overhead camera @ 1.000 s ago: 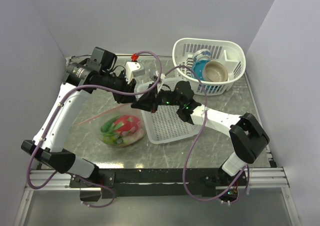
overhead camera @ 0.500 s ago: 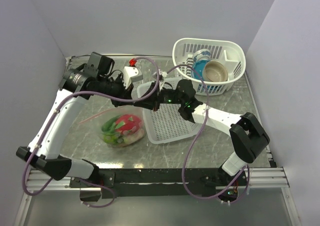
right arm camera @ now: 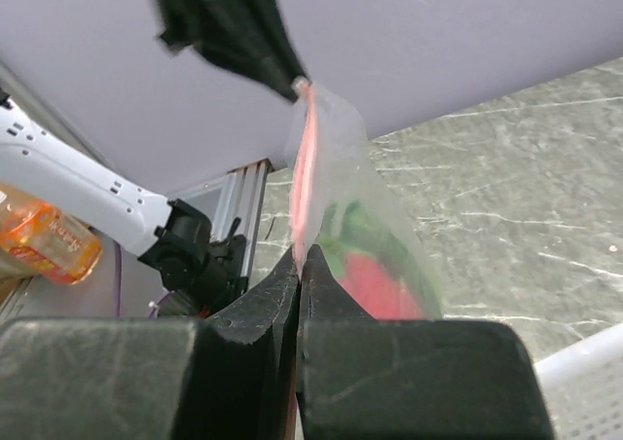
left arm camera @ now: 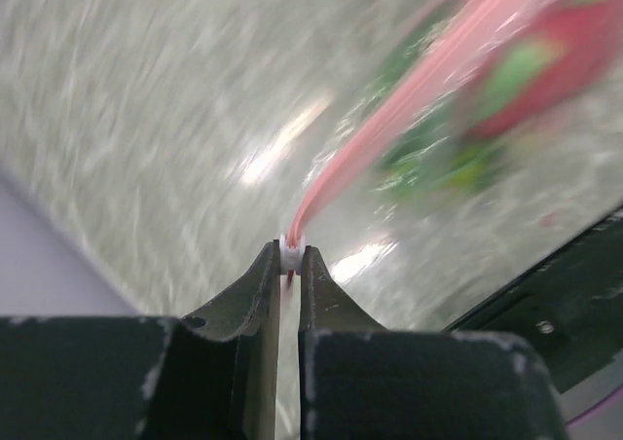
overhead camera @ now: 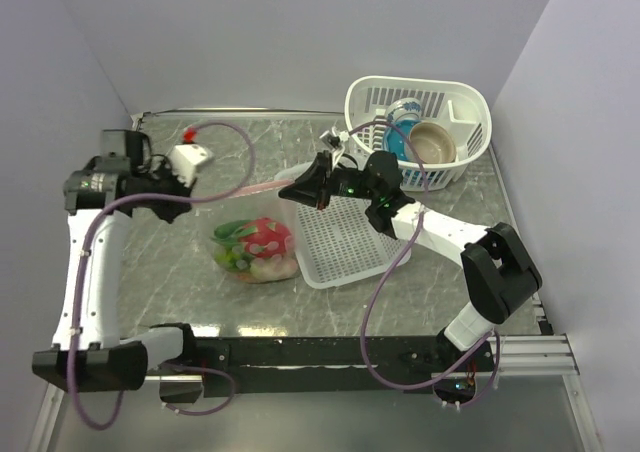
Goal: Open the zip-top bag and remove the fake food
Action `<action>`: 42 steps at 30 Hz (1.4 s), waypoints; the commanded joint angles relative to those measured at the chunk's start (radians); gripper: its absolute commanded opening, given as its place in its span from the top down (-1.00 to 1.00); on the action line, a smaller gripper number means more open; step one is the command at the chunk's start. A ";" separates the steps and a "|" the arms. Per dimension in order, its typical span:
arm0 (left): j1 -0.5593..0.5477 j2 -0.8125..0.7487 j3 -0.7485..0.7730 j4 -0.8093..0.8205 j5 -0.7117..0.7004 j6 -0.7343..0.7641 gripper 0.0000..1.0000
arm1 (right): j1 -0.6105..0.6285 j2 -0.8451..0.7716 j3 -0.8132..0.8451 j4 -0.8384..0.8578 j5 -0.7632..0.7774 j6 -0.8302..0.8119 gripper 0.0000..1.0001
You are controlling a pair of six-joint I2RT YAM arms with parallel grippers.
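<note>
The zip-top bag [overhead camera: 256, 252] hangs between my two grippers, its pink zip strip [overhead camera: 255, 187] stretched level above the table. Inside it the fake food [overhead camera: 262, 244] shows red-pink and green. My left gripper [overhead camera: 203, 194] is at the strip's left end, shut on the small white zip slider [left arm camera: 290, 255]. My right gripper [overhead camera: 290, 193] is shut on the strip's right end [right arm camera: 303, 236]. In the right wrist view the clear bag [right arm camera: 365, 192] runs away from the fingers towards the left gripper [right arm camera: 292, 84], with red and green food [right arm camera: 380, 284] behind the film.
A flat white perforated tray [overhead camera: 350, 247] lies just right of the bag, under the right arm. A taller white basket [overhead camera: 455, 97] at the back right holds a tan bowl [overhead camera: 431, 144] and a blue cup [overhead camera: 404, 115]. Purple cables loop over both arms.
The left gripper has travelled left, away from the right gripper, taking the slider along the pink strip. The bag has lifted and shifted slightly right. The right gripper has held its grip.
</note>
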 commanded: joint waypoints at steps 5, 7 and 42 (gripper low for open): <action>0.426 0.098 0.038 -0.110 -0.047 0.272 0.98 | -0.041 -0.062 0.005 0.125 0.028 0.029 1.00; 0.431 0.098 0.050 -0.110 -0.021 0.260 0.98 | -0.032 -0.051 0.019 0.128 0.028 0.038 1.00; 0.205 -0.079 0.095 -0.110 0.189 -0.093 0.68 | 0.116 0.044 0.226 -0.455 0.221 -0.103 -1.00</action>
